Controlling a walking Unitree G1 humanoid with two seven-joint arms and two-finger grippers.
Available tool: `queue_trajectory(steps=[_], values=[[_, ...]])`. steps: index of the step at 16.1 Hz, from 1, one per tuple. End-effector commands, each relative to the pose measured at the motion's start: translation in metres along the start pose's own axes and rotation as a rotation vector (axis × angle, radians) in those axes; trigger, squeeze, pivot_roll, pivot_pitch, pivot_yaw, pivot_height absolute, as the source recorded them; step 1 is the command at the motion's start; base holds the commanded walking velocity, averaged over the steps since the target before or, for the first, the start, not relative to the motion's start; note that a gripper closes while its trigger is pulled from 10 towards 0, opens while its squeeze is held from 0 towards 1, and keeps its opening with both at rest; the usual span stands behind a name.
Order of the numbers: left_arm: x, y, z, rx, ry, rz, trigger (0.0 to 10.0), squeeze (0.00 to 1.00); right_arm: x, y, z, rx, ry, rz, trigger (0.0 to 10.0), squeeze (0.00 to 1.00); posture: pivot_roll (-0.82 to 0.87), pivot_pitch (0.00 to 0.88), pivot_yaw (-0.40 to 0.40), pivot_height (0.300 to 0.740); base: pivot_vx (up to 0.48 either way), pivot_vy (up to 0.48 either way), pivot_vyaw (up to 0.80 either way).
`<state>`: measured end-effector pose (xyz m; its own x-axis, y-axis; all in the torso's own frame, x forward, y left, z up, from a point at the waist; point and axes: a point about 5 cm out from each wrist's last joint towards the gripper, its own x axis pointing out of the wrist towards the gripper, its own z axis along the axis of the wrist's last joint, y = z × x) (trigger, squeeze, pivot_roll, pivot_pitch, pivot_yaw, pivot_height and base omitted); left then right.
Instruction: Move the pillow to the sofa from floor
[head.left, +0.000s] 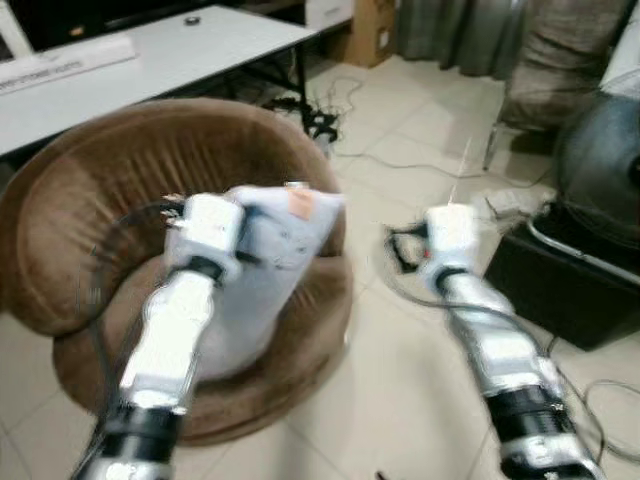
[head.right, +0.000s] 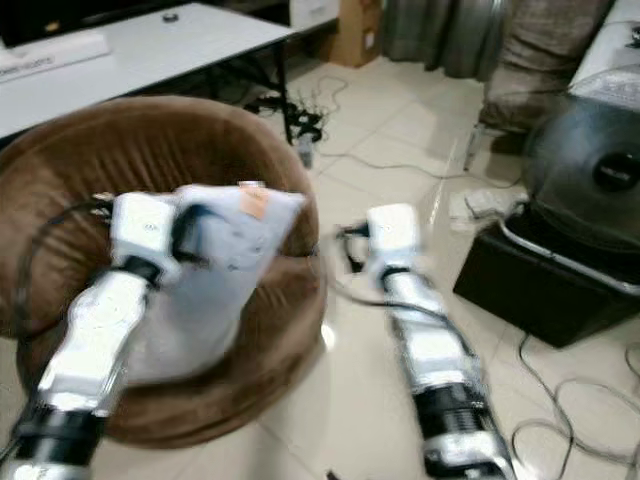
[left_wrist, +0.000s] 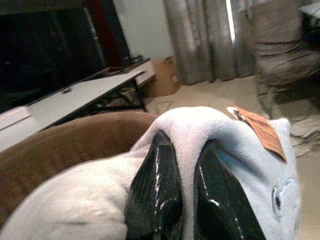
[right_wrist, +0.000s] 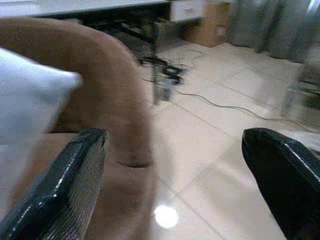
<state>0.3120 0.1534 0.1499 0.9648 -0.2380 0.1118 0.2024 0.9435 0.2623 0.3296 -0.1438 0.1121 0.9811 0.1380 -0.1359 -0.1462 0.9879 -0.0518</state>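
Observation:
A pale blue-white pillow (head.left: 270, 275) with an orange tag (left_wrist: 262, 131) stands tilted over the seat of a round brown sofa chair (head.left: 120, 165). My left gripper (left_wrist: 186, 165) is shut on a fold of the pillow's top edge, its black fingers (left_wrist: 155, 185) pinching the fabric. Its wrist (head.left: 205, 230) hides the near side of the pillow. My right gripper (right_wrist: 175, 150) is open and holds nothing; it hangs over the tiled floor just right of the sofa's rim, and its wrist (head.left: 450, 235) is level with the pillow.
A white table (head.left: 150, 60) stands behind the sofa. Cables (head.left: 330, 120) lie on the tiled floor. A black box (head.left: 560, 285) with a dark round fan (head.left: 600, 170) on it is at the right, with a cardboard box (head.left: 370, 30) and curtains farther back.

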Motion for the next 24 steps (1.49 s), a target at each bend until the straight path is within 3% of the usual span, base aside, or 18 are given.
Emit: queue_trajectory(steps=[1, 13, 16, 20, 24], values=[[0.004, 0.010, 0.015, 0.028, -0.069, 0.021, 10.0, 0.00, 0.002, 0.012, 0.007, 0.009, -0.031, 0.030, 10.0, 0.00, 0.08, 0.000, 0.049, 0.740, 0.368, 0.000, 0.00], [0.005, 0.001, 0.012, 0.020, -0.064, -0.031, 10.0, 0.00, 0.001, 0.010, 0.004, -0.005, -0.015, 0.027, 10.0, 0.00, 0.07, 0.000, 0.052, 0.740, 0.366, 0.000, 0.00], [0.005, -0.001, 0.012, 0.021, -0.064, -0.038, 10.0, 0.00, 0.000, 0.011, 0.004, -0.066, -0.015, 0.063, 10.0, 0.00, 0.07, 0.000, 0.051, 0.740, 0.364, 0.000, 0.00], [0.005, -0.003, 0.011, 0.017, -0.058, -0.045, 10.0, 0.00, -0.002, 0.010, -0.001, -0.018, 0.011, 0.039, 10.0, 0.00, 0.06, 0.000, 0.046, 0.740, 0.364, 0.000, 0.38], [0.008, -0.028, -0.002, 0.021, -0.028, -0.232, 10.0, 0.00, -0.005, 0.004, -0.002, -0.061, 0.027, 0.036, 10.0, 0.00, 0.04, 0.000, 0.035, 0.740, 0.000, 0.000, 0.00]])
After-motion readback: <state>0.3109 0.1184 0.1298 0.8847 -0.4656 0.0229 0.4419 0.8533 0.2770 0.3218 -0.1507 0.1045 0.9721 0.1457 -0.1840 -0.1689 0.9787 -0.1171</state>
